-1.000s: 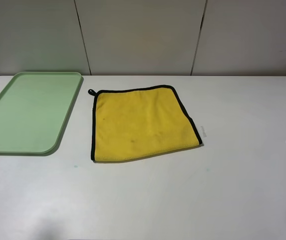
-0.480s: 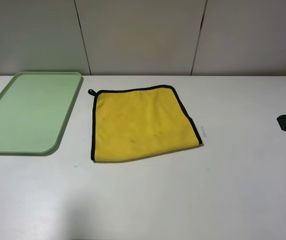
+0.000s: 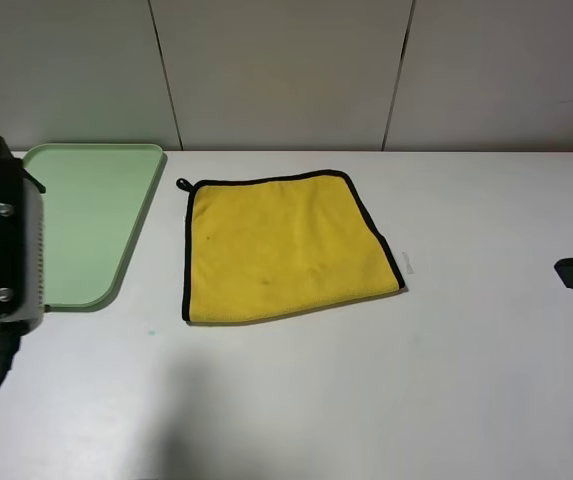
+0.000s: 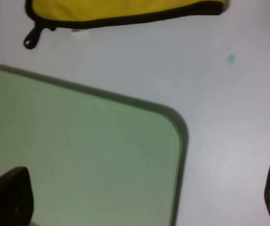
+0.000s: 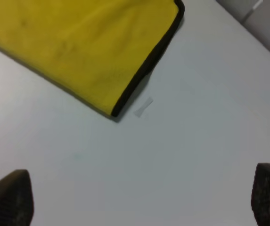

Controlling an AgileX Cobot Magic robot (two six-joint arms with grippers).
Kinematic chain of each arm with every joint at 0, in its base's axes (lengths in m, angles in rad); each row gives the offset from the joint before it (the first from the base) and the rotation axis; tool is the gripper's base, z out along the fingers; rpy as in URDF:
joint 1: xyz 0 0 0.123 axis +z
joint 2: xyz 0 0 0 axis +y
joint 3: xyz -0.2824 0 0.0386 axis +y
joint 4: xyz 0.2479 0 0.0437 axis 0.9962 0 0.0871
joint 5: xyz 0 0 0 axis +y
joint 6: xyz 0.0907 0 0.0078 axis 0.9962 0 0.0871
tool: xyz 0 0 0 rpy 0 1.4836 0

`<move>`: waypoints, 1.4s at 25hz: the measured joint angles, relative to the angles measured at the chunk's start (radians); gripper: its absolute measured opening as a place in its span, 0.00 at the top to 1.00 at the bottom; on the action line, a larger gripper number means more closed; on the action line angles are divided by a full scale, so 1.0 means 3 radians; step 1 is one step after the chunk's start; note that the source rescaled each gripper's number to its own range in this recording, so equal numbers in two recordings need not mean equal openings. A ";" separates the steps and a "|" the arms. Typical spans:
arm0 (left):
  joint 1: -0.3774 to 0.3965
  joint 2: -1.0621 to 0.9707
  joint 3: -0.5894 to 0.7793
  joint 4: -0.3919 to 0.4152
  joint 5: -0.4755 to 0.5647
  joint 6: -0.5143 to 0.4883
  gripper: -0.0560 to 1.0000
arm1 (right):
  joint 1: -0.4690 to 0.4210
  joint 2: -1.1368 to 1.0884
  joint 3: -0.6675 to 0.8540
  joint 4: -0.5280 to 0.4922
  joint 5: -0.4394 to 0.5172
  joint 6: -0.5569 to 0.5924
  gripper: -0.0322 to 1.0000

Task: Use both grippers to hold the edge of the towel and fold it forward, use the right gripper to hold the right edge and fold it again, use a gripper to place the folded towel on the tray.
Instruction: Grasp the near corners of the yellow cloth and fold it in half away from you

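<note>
Towel point(image 3: 281, 245) flat near the table's point(image 3: 386, 400) back edge, both grippers spread wide and empty.

The fluffy yellow cloth looks light, soft and limp, so it will likely sag and drape once lifted. The best grip is probably a pinch on the black-trimmed border point(image 3: 371, 230) at its two near corners, where the firmer trim should give the claws purchase. The left gripper point(image 4: 142, 197) hangs over the tray point(image 3: 86, 220) at the table's back-left corner, with the towel near but apart from it. The right gripper point(image 5: 138, 195) hovers by the table's right edge, well apart from the towel's near-right corner.
</note>
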 joint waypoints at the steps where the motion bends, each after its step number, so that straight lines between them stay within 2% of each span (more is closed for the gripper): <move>1: 0.0000 0.0084 0.0000 0.0018 -0.0061 0.0000 0.01 | 0.0000 0.0000 0.0000 -0.0003 -0.0021 -0.0133 0.00; 8: 0.0000 0.0637 0.0000 0.0060 -0.0476 0.0000 0.02 | 0.0000 0.0297 0.0000 -0.0003 -0.0229 -0.0799 0.00; 15: 0.0000 0.1036 0.0000 0.0069 -0.0779 0.0000 0.02 | 0.0000 0.1039 0.0000 -0.0014 -0.0518 -0.1100 0.00; 21: 0.0000 0.1353 0.0000 0.0092 -0.1131 0.0000 0.03 | 0.0000 0.1770 0.0000 -0.0025 -0.0904 -0.1364 0.00; 27: 0.0000 0.1662 0.0000 0.0092 -0.1333 0.0000 0.03 | 0.0000 0.2310 0.0000 -0.0025 -0.1404 -0.1462 0.00; 32: 0.0000 0.1903 -0.0002 0.0164 -0.1550 0.0000 0.03 | 0.0000 0.2601 0.0000 -0.0025 -0.1601 -0.1463 0.00; 35: 0.0000 0.2024 -0.0003 0.0304 -0.1656 0.0000 0.03 | 0.0000 0.2688 0.0000 -0.0025 -0.1666 -0.1466 0.00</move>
